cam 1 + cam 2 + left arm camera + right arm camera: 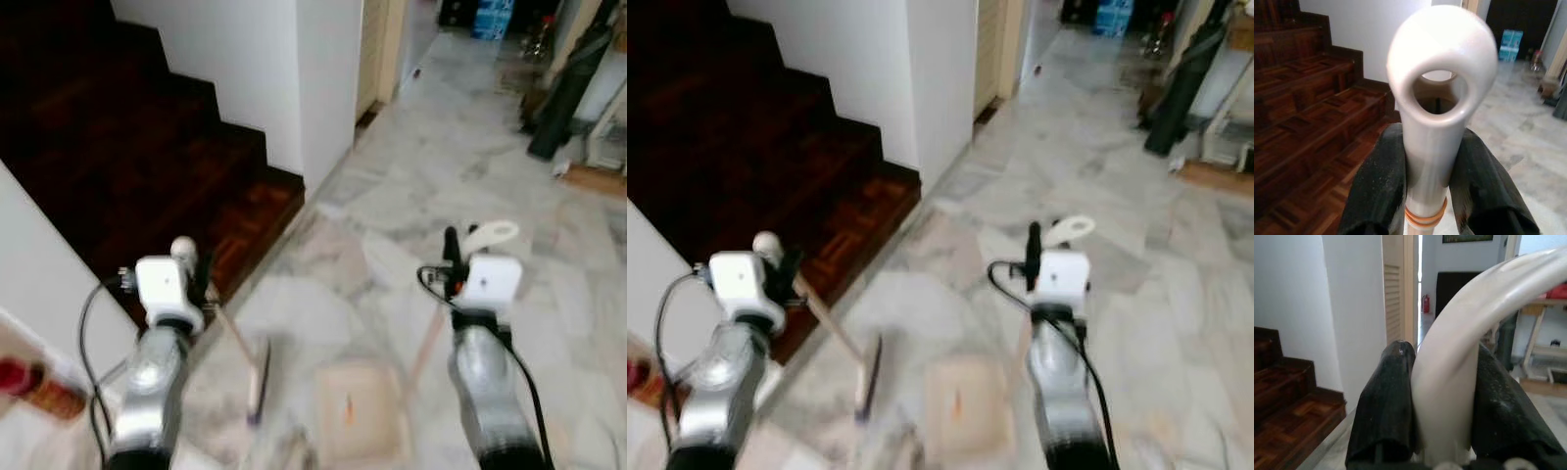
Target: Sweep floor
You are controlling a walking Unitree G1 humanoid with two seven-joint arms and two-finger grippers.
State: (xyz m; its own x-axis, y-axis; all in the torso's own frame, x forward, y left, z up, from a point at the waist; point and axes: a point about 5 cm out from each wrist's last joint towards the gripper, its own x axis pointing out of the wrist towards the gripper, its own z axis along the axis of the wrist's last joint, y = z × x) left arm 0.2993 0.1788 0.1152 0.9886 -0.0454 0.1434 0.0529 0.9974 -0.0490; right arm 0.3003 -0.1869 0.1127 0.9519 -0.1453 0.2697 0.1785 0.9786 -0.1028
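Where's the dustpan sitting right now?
The dustpan lies on the marble floor between both arms, just right of the broom head, its handle in the right claw.

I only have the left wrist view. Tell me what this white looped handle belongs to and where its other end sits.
Observer: It tops a thin pale-sticked broom. The left gripper is clamped on the stick just below the loop, and the dark brush head is down on the grey marble floor, beside the dark wooden stairs.
Operator: Report what the right arm is doing.
Observer: The right gripper is shut on the curved white handle of a beige square dustpan.
Operator: Place that dustpan against the brush.
Observer: It lies flat on the floor to the right of the brush head, between the two arms.
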